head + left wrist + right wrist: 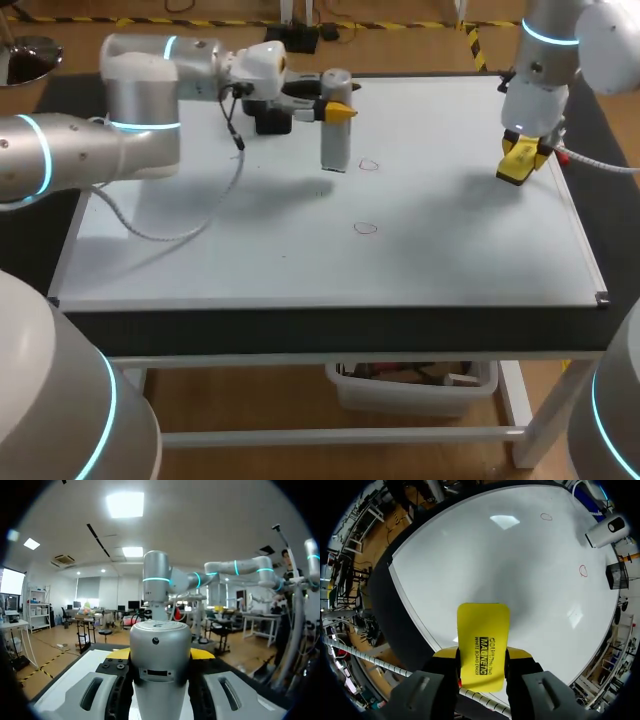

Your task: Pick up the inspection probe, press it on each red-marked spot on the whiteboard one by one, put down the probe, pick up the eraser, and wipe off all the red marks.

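Probe (336, 120): held upright over the far middle of the whiteboard (450, 250), with its lower end above the board just beside the far red mark (369, 165). There is no contact with the surface.
Left gripper (340, 112): clamped on the probe from two sides. In the left wrist view the body fills the gap between the fingers.
Eraser (483, 625): held above the board's right side, well apart from both marks.
Right gripper (482, 660): closed on the eraser, gripped at its end, with most of its length sticking out ahead of the fingers.
Done: the probe is judged picked up and brought to the marked area. The eraser is in hand too.
Not shown: whether either spot has been pressed.
Left to do: pressing on the marks, including the near red mark (366, 228), then setting the probe down and wiping. Both marks are seen unwiped.
Probe, make: a smooth cylinder in matt silver-grey, like metal or painted plastic, with a rounded top. A small dark dot and a slot are seen on its side.
Eraser, make: a flat yellow slab with rounded corners and a hard, shiny back bearing dark print. The wiping face is not seen.
Whiteboard, make: a glossy white sheet in which ceiling lights are mirrored, edged by a thin light frame.
Marks, make: thin red outlines, small and roughly round, not filled in.
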Controlling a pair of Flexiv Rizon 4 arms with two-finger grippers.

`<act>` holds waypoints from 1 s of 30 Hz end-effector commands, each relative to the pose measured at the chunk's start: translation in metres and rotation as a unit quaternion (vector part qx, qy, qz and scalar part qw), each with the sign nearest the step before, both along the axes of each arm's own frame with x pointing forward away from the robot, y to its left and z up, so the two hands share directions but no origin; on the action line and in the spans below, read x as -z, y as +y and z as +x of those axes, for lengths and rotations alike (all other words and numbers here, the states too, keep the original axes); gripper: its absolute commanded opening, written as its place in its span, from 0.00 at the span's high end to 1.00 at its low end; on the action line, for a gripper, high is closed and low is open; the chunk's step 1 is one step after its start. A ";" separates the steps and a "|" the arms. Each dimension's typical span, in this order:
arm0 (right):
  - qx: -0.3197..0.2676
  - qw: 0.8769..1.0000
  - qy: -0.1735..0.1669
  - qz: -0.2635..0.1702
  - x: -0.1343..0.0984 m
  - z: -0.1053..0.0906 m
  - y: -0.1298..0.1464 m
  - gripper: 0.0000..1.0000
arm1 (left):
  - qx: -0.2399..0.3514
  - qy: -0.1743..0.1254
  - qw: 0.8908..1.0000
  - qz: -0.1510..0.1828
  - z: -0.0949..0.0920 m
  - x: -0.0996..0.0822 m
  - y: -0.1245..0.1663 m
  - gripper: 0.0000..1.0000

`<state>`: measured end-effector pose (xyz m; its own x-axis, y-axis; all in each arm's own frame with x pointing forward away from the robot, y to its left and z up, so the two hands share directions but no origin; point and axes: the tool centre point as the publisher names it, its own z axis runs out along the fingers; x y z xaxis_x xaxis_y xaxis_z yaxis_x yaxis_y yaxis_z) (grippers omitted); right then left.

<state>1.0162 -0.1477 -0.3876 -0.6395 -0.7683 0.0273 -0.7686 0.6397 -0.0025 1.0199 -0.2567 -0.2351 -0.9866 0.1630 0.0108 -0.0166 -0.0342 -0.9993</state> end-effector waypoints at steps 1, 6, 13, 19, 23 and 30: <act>-0.001 1.000 0.001 -0.001 -0.001 0.001 -0.001 1.00 | 0.038 0.000 0.999 -0.005 0.009 0.008 -0.017 1.00; -0.001 1.000 0.001 -0.001 -0.001 0.001 -0.001 1.00 | 0.046 -0.006 0.999 -0.010 0.014 0.011 -0.026 1.00; -0.001 1.000 0.001 -0.001 -0.001 0.001 -0.001 1.00 | 0.056 -0.011 0.998 -0.018 0.025 0.016 -0.038 1.00; -0.001 1.000 0.001 -0.001 -0.001 0.001 -0.001 1.00 | 0.058 -0.007 0.998 -0.026 0.030 0.021 -0.045 1.00; -0.001 1.000 0.001 -0.001 -0.001 0.001 -0.001 1.00 | 0.060 -0.004 0.998 -0.022 0.032 0.026 -0.049 1.00; -0.001 1.000 0.001 -0.001 -0.001 0.001 -0.001 1.00 | 0.061 -0.001 0.998 -0.022 0.034 0.031 -0.051 1.00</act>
